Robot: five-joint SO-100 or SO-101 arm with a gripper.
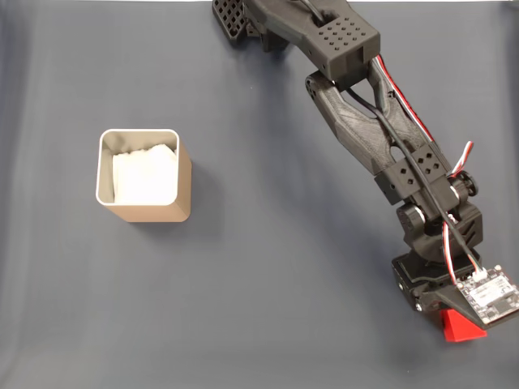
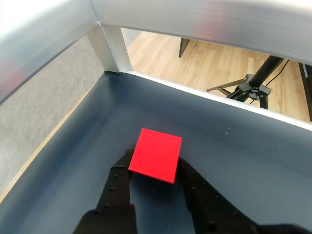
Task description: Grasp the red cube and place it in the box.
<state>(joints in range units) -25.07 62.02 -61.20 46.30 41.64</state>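
The red cube sits between my gripper's two black fingers, whose tips press against its lower corners on both sides. In the fixed view only a corner of the red cube peeks out from under the wrist, at the mat's bottom right, where my gripper is hidden beneath the camera board. The box, tan with a pale rim and white paper inside, stands upright at the left of the mat, far from the arm. Whether the cube is off the mat I cannot tell.
The dark mat spreads wide between the box and the arm. In the wrist view an aluminium frame rail and post border the table's far edge, with a tripod on the wooden floor beyond.
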